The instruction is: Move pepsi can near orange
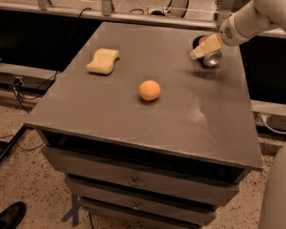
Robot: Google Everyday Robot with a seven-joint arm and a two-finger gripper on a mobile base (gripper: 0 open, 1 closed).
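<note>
The pale, matt plastic gripper (203, 50) is still moving at the pepsi can (212, 59), whose metal end is gleaming. The orange (149, 90) is looking smooth, the sponge (103, 61) dull, the table (181, 109) matt.

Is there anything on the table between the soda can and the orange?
No. In the camera view only bare tabletop separates the pepsi can, where the gripper is, from the orange.

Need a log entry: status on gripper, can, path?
Gripper at small dark-blue pepsi can, table's far right. Small round orange mid-table, apart from can. Pale yellow sponge far left, off the path.
</note>
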